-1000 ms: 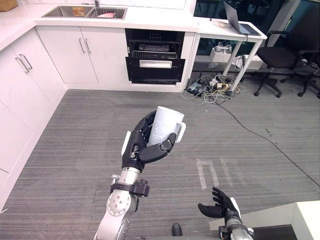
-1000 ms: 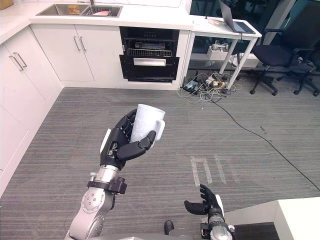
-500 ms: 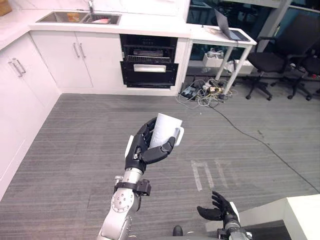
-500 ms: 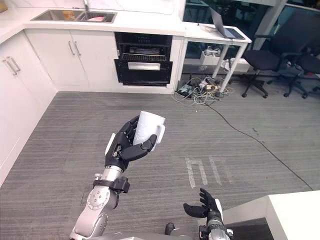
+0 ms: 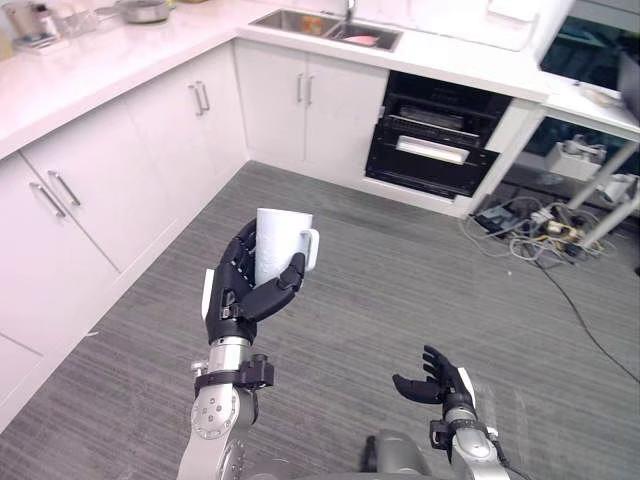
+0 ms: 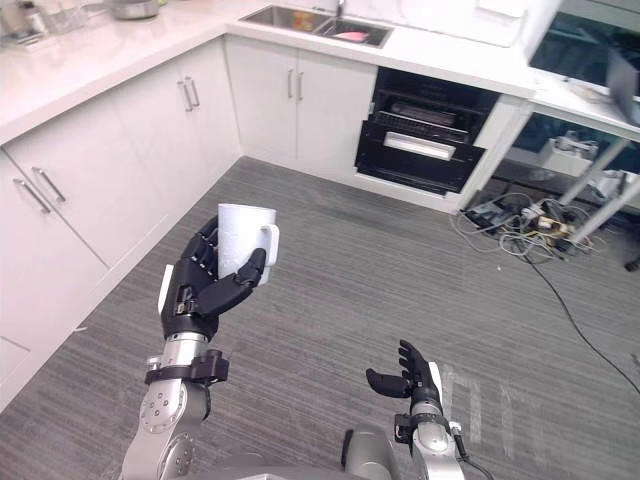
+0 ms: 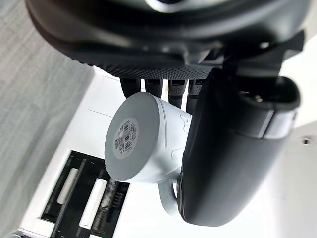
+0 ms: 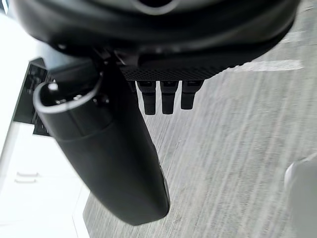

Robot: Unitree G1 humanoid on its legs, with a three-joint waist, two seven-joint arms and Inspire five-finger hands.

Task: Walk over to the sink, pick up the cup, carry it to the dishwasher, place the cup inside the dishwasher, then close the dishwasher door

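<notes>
The view has swung toward the cabinets (image 5: 100, 190), the dishwasher (image 5: 435, 150) now off right; the left hand (image 5: 240, 292) still grips the cup (image 5: 280, 245) (right hand (image 5: 432, 382) loose, empty), so carrying continues.

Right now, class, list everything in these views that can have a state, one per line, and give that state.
left hand: shut round the cup.
cup: upright, carried in the air.
right hand: open, holding nothing.
dishwasher: door ajar, rack showing inside.
cabinet doors: shut.
sink: holds a pink item.
</notes>
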